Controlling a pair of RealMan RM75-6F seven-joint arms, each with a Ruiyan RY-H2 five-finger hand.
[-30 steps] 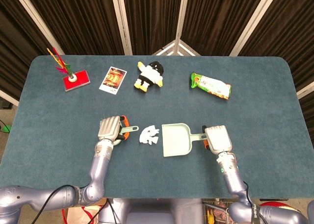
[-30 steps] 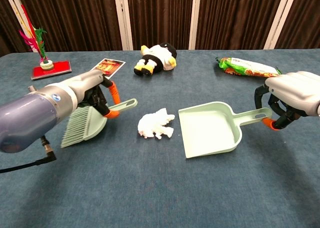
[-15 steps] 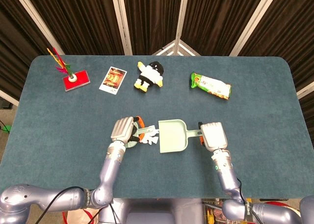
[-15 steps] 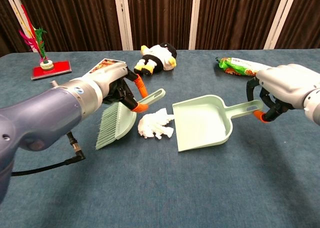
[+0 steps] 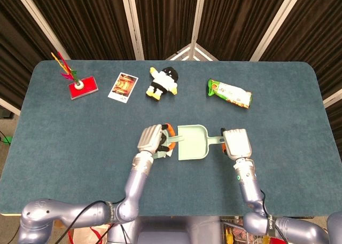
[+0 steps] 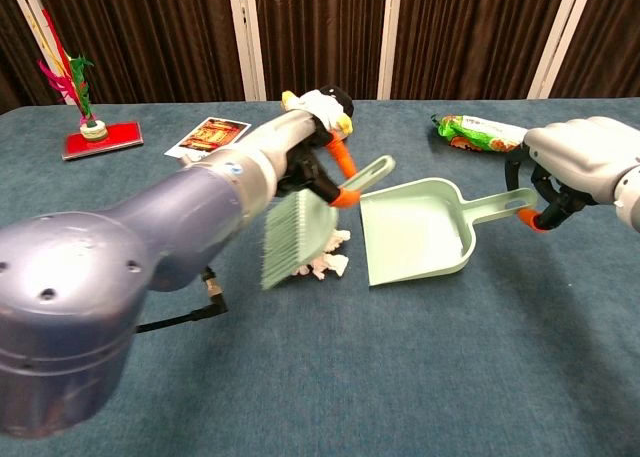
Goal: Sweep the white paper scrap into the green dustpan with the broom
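Note:
My left hand (image 5: 151, 139) (image 6: 305, 152) grips the pale green broom (image 6: 300, 227) by its handle, bristles down on the table. The white paper scrap (image 6: 325, 264) lies mostly hidden under the bristles, a bit showing just left of the green dustpan's (image 6: 415, 229) (image 5: 192, 142) open lip. In the head view the scrap is barely visible beneath the left hand. My right hand (image 5: 236, 143) (image 6: 580, 167) holds the dustpan's handle at its right end, with the pan's mouth facing the broom.
A plush penguin (image 5: 162, 83), a printed card (image 5: 123, 87), a red base with feathers (image 5: 82, 86) and a green snack bag (image 5: 230, 93) lie along the far side of the blue table (image 5: 64, 148).
The left hand carried the broom rightward over the scrap toward the dustpan. The right hand barely moved the dustpan; the scrap now lies under the bristles.

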